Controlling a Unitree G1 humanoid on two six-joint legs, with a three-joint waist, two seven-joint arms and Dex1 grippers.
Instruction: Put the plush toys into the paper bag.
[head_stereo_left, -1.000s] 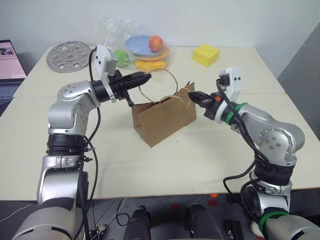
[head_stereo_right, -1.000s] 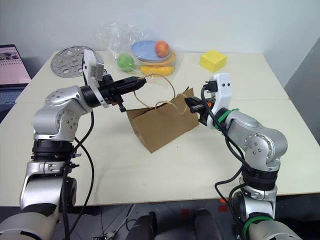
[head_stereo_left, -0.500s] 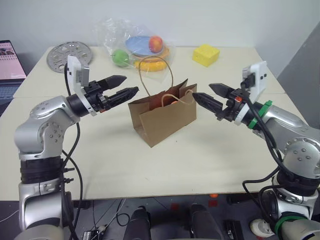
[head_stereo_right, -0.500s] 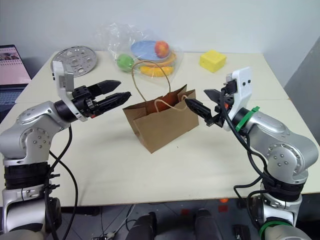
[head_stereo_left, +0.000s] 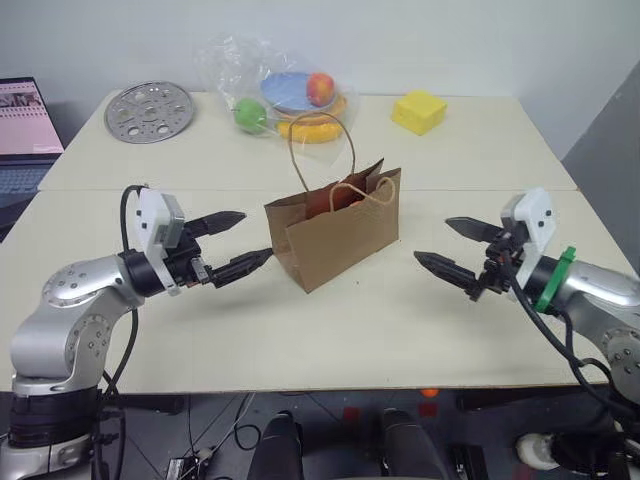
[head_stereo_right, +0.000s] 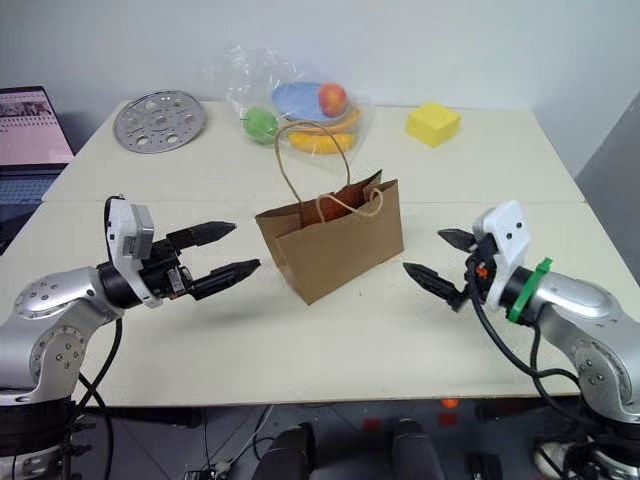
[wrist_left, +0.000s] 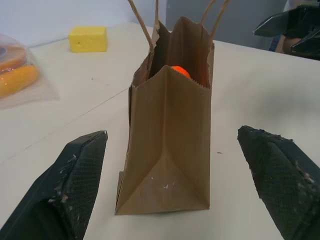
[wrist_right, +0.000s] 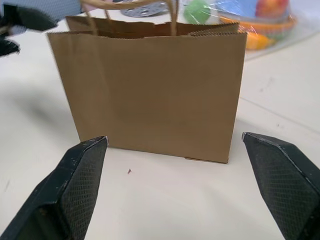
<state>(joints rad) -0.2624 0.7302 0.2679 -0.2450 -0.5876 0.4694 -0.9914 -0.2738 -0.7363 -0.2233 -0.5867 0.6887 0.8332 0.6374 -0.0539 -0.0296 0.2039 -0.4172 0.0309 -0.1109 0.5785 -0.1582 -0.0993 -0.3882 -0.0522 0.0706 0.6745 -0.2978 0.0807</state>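
The brown paper bag (head_stereo_left: 335, 235) stands upright and open at mid-table, its cord handles loose above the rim. In the left wrist view an orange plush toy (wrist_left: 179, 71) peeks out of the bag's mouth; whatever else lies inside is hidden. My left gripper (head_stereo_left: 255, 235) hovers just left of the bag, open, its fingers (wrist_left: 80, 175) spread wide with nothing between them. To the right of the bag, a short gap away, my right gripper (head_stereo_left: 432, 239) is open and empty too. Both point inward at the bag and neither touches it.
At the back of the table lie a clear plastic bag (head_stereo_left: 290, 90) with fruit and plates, a yellow foam cube (head_stereo_left: 418, 110) and a perforated metal disc (head_stereo_left: 148, 98). A laptop (head_stereo_left: 25, 120) sits at the far left.
Both grippers, shut at the bag's handles and rim a second ago, have opened and drawn back and down to either side. The bag stays standing on its own.
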